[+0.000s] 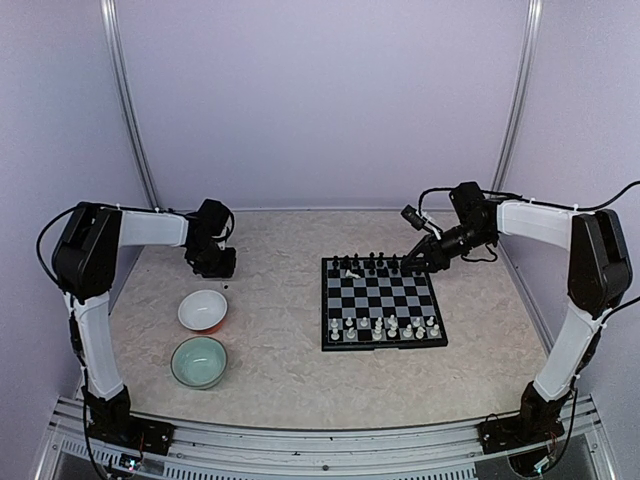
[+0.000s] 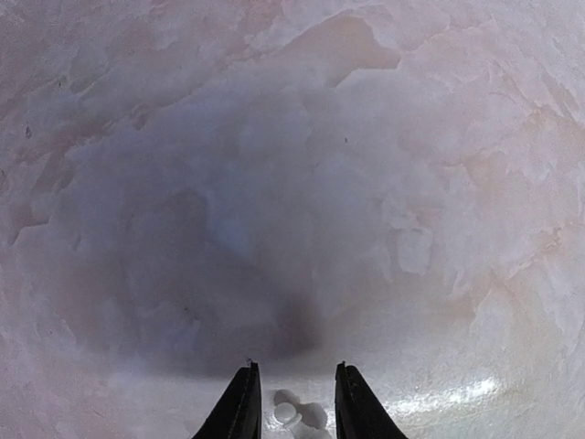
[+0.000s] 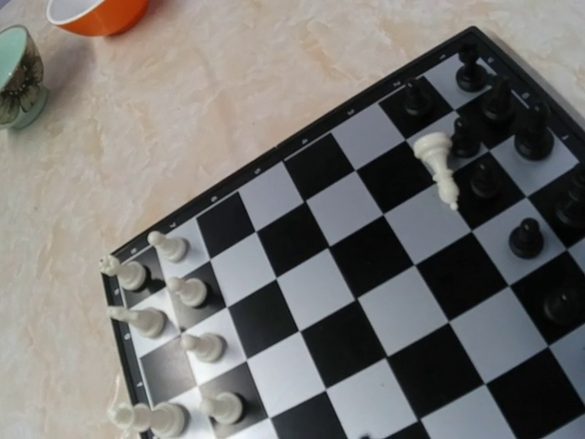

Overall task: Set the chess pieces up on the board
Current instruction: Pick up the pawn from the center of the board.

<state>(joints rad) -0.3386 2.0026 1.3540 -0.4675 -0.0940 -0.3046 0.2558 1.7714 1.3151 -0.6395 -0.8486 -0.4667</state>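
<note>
The board (image 1: pixel 384 322) lies right of centre on the table. Black pieces (image 1: pixel 371 264) line its far rows and white pieces (image 1: pixel 383 326) its near rows. In the right wrist view one white piece (image 3: pixel 437 161) lies tipped over among the black pieces (image 3: pixel 499 99); several white pieces (image 3: pixel 188 291) stand at the board's (image 3: pixel 366 265) left edge. My left gripper (image 2: pixel 292 402) is down at the table, open, with a small white piece (image 2: pixel 287 413) lying between its fingers (image 2: pixel 239 410). My right gripper (image 1: pixel 414 263) hovers over the board's far right corner; its jaws are not visible.
A white bowl with an orange outside (image 1: pixel 203 309) stands just in front of the left gripper (image 1: pixel 213 263), and a pale green bowl (image 1: pixel 199 361) sits nearer still. Both bowls show at the top left of the right wrist view, orange (image 3: pixel 97 13) and green (image 3: pixel 18 75). Walls close in the table.
</note>
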